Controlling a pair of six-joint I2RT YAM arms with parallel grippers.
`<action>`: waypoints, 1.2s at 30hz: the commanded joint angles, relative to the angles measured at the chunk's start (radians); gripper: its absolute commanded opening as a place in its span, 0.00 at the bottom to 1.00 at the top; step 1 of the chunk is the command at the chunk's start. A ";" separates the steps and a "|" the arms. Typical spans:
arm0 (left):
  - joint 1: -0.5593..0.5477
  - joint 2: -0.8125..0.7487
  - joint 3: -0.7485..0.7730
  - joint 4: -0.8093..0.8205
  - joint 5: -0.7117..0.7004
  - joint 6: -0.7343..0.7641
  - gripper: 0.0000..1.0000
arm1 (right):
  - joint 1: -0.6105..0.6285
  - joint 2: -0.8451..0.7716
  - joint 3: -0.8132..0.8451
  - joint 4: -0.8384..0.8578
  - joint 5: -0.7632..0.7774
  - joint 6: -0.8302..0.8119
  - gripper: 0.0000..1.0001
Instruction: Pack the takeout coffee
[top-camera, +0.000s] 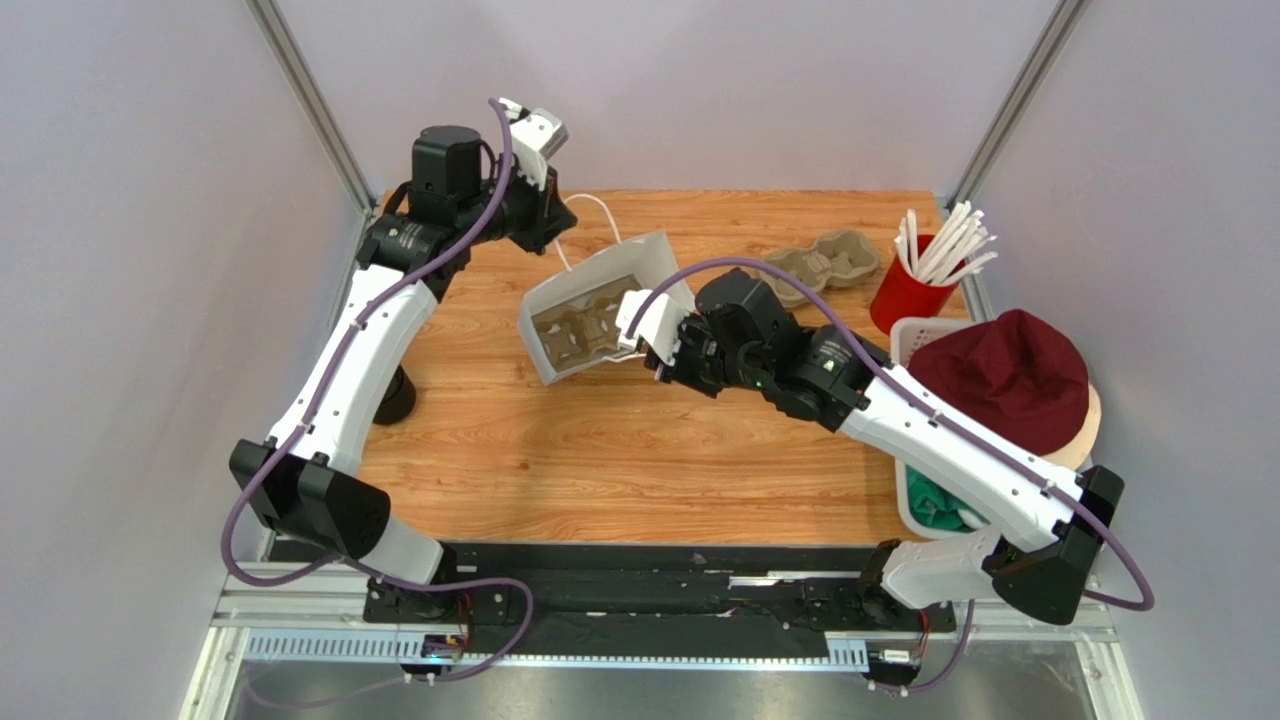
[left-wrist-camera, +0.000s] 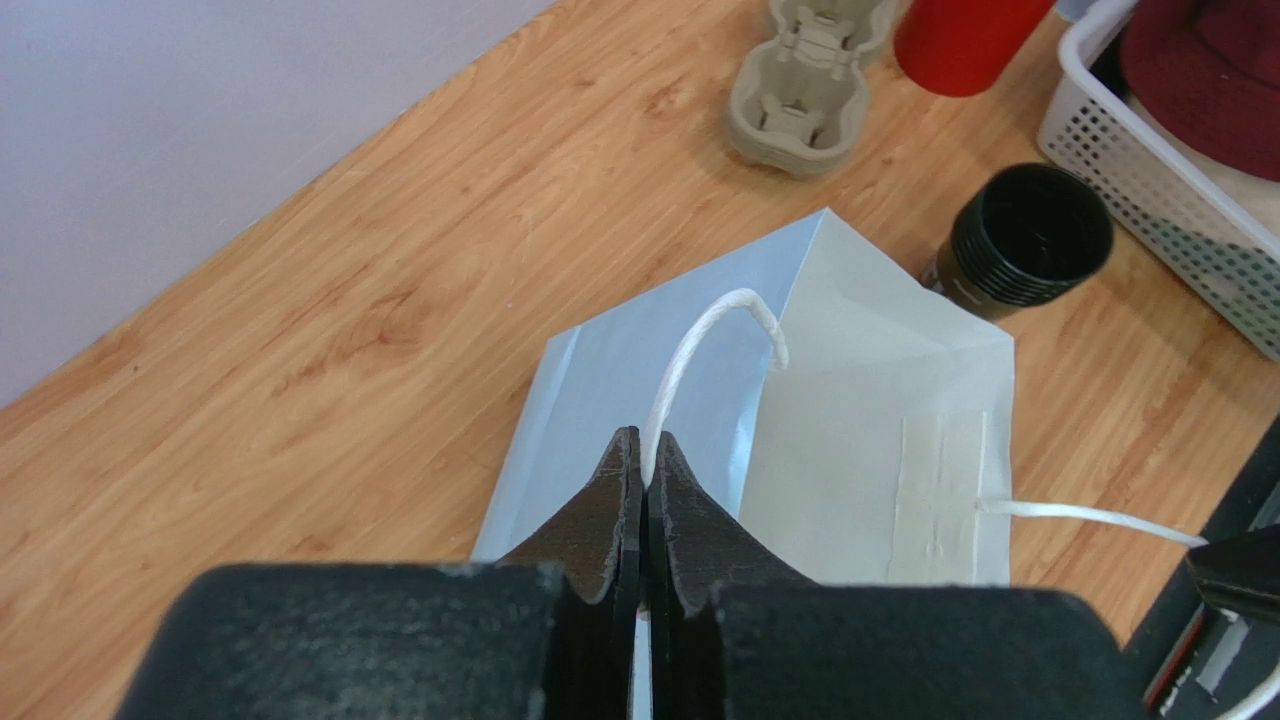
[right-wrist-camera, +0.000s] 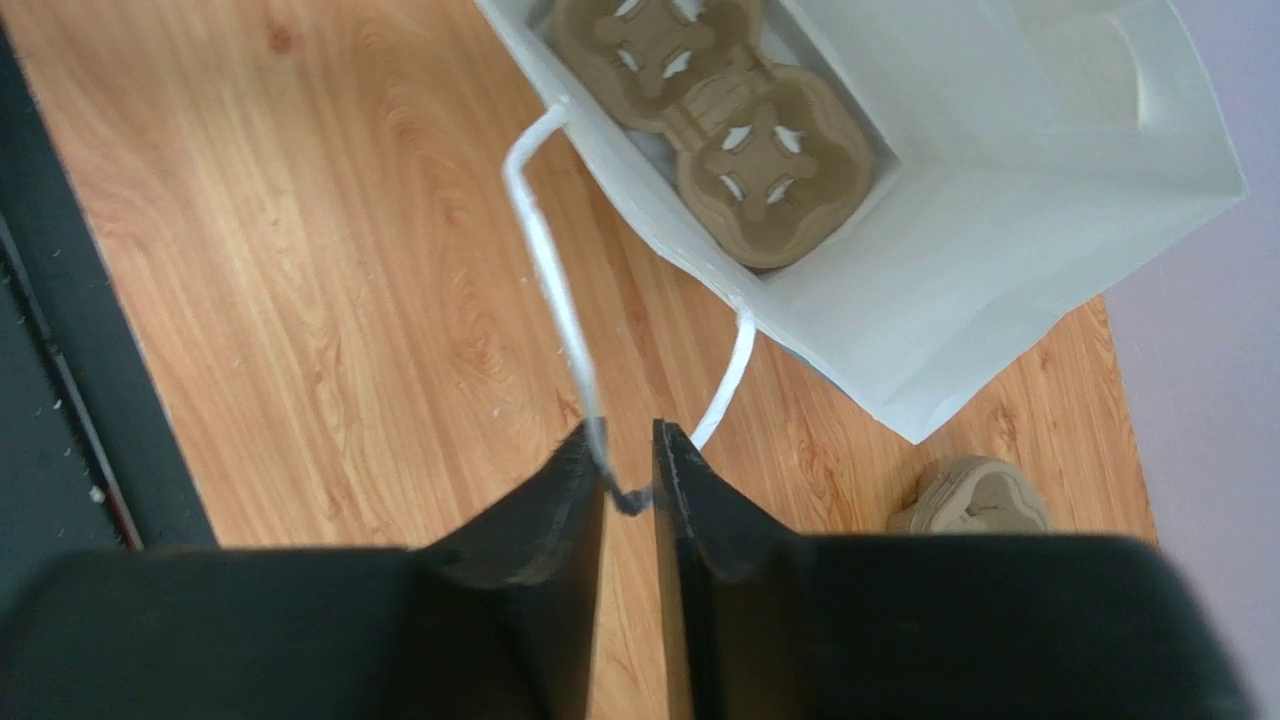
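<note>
The white paper bag (top-camera: 639, 263) was open upward, with a pulp carrier (right-wrist-camera: 706, 105) lying in its bottom. The left gripper (left-wrist-camera: 646, 443) was clamped tight on one cord handle (left-wrist-camera: 703, 342). The right gripper (right-wrist-camera: 628, 438) had its jaws slightly parted, the other handle (right-wrist-camera: 549, 255) looped loosely between them. The takeout coffee (left-wrist-camera: 1022, 236) sat on the table outside the bag, between it and the white basket (left-wrist-camera: 1150, 143) at the right edge.
</note>
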 joint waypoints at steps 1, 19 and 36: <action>0.029 0.034 0.036 0.040 -0.108 -0.065 0.00 | -0.043 0.029 0.078 0.095 0.085 0.033 0.40; 0.092 0.136 0.102 0.066 -0.236 -0.133 0.00 | -0.149 0.049 0.322 0.061 0.100 0.071 0.86; 0.147 0.331 0.381 0.023 -0.308 -0.073 0.00 | -0.249 0.016 0.207 0.148 0.112 0.145 0.86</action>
